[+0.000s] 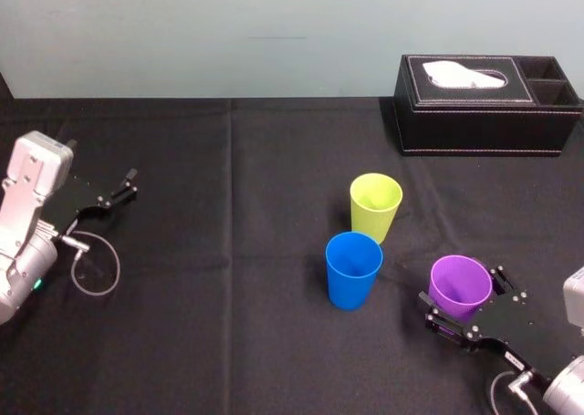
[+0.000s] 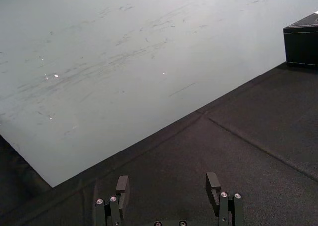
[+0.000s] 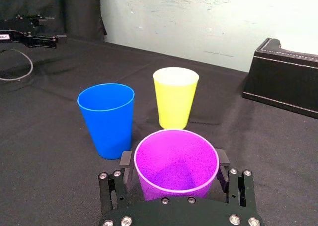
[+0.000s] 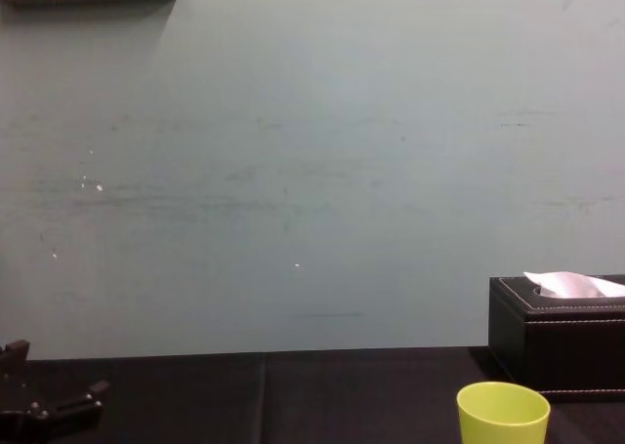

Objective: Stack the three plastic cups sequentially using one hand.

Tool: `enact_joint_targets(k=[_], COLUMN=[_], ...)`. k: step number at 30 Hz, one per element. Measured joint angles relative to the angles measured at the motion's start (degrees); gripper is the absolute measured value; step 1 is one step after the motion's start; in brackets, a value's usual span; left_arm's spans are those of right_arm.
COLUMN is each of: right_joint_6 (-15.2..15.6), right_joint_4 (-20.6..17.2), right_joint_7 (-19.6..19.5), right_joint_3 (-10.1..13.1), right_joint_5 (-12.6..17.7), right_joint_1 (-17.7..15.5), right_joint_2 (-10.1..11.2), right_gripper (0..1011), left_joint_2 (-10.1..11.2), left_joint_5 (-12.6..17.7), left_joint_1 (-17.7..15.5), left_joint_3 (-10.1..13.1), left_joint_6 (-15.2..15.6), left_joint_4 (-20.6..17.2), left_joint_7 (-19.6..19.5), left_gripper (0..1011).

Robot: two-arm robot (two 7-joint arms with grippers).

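Note:
Three plastic cups stand upright on the black cloth. The lime-green cup (image 1: 375, 207) (image 3: 175, 97) (image 4: 502, 413) is farthest back. The blue cup (image 1: 353, 269) (image 3: 107, 119) stands just in front of it to the left. The purple cup (image 1: 461, 287) (image 3: 176, 166) is at the near right, between the fingers of my right gripper (image 1: 463, 293) (image 3: 174, 161). That gripper is open, one finger on each side of the cup's wall. My left gripper (image 1: 128, 185) (image 2: 167, 184) rests open and empty at the far left.
A black leather tissue box (image 1: 488, 105) (image 3: 283, 77) (image 4: 557, 327) stands at the back right near the wall. A loop of grey cable (image 1: 96, 267) hangs by the left arm. Open black cloth (image 1: 228, 251) lies between the left arm and the cups.

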Motion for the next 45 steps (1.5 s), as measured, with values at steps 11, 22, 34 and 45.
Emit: enact_joint_targets(k=[11, 22, 34, 45], right_joint_6=[0.18, 0.23, 1.27, 8.44], right_joint_4=[0.08, 0.02, -1.92, -5.76], right_joint_7=[-0.07, -0.06, 2.13, 5.36], right_joint_3=[-0.03, 0.02, 0.79, 1.37], right_joint_5=[-0.42, -0.25, -0.09, 2.44], right_joint_1=[0.08, 0.03, 0.24, 5.0], right_joint_2=[-0.23, -0.11, -0.01, 1.46], right_gripper=[1002, 807, 736, 736], left_joint_2=[0.0, 0.0, 0.0, 0.0], left_joint_5=[0.0, 0.0, 0.0, 0.0], left_joint_1=[0.0, 0.0, 0.0, 0.0], left_joint_3=[0.0, 0.0, 0.0, 0.0], left_joint_6=[0.0, 0.0, 0.0, 0.0], left_joint_4=[0.0, 0.0, 0.0, 0.0], left_joint_7=[0.0, 0.0, 0.0, 0.0], left_gripper=[1011, 1011, 1011, 1012])
